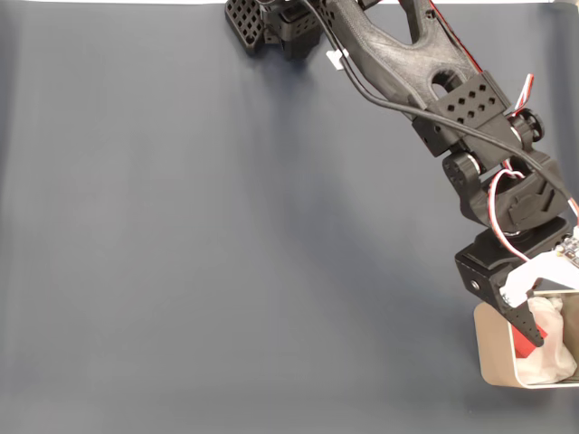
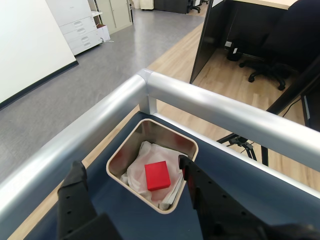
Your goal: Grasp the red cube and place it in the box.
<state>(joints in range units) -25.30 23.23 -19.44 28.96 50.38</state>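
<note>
In the wrist view the two black fingers [image 2: 75,195] rise from the near edge, one at the left and one right of centre; the gripper [image 2: 131,169] stands wide open with nothing between its jaws, and the gap frames the box below; the red cube [image 2: 157,175] lies inside the box [image 2: 120,152], resting on the crumpled white padding [image 2: 142,162], nearer the right finger than the left, touching neither; the box sits on the dark blue table [image 2: 235,175], just inside the corner of a silver metal rail [image 2: 210,107] that runs along the table's far and left edges; past the rail lie a grey floor and wooden flooring with an office chair [image 2: 267,70] far right. In the fixed view the black arm [image 1: 425,72] reaches from the top centre down to the lower right; the gripper [image 1: 534,330] hangs over the box [image 1: 493,353] at the table's right edge, and a sliver of the red cube [image 1: 522,344] shows beside the finger tip.
</note>
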